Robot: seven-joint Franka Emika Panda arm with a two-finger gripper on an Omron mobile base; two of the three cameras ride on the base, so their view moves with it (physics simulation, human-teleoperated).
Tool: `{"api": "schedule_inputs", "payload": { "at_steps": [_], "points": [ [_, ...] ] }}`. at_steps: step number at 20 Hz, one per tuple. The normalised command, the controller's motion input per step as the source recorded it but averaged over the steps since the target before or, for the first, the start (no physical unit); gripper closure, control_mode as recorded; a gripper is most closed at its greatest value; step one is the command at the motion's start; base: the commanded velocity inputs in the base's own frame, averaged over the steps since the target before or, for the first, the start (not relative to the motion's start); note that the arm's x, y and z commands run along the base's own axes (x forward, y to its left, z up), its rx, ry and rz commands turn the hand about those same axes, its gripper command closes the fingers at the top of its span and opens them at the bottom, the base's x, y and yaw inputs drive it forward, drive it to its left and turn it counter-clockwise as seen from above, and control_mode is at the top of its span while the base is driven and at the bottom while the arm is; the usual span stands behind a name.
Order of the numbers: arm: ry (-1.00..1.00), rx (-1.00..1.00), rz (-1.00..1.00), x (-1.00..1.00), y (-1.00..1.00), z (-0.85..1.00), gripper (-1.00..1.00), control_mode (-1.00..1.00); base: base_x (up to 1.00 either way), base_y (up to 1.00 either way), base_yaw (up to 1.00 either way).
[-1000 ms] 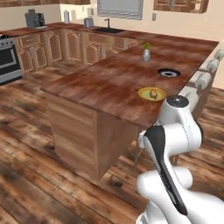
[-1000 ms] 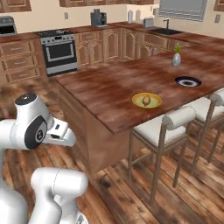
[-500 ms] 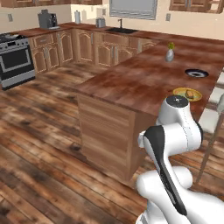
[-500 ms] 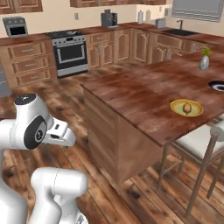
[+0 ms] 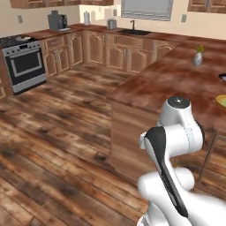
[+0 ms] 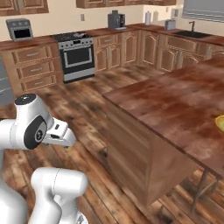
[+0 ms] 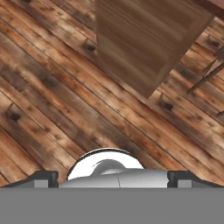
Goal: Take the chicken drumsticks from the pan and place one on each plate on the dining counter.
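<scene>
View swung leftward since the earlier frame, yellow-rimmed plate [image 6: 220, 123] now at right edge; stove [image 6: 78, 56] upper left, far from the empty, wide-open gripper [image 7: 112, 176].

No words, numbers or signs can be read in any of these pictures. Nothing has a label or a brand on it that can be made out.
</scene>
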Motion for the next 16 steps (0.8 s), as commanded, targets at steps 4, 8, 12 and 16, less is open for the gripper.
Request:
{"api": "schedule_inputs", "payload": {
  "at_steps": [4,8,12,16],
  "points": [
    [0.00,0.00,0.00,0.00,0.00,0.00,-1.00,1.00,0.45,1.00,-0.05],
    [0.00,0.00,0.00,0.00,0.00,0.00,-1.00,1.00,0.48,1.00,-0.07],
    [0.00,0.00,0.00,0.00,0.00,0.00,-1.00,1.00,0.59,0.96,-0.15],
    [0.00,0.00,0.00,0.00,0.00,0.00,-1.00,1.00,0.67,0.90,-0.22]
  ]
}}
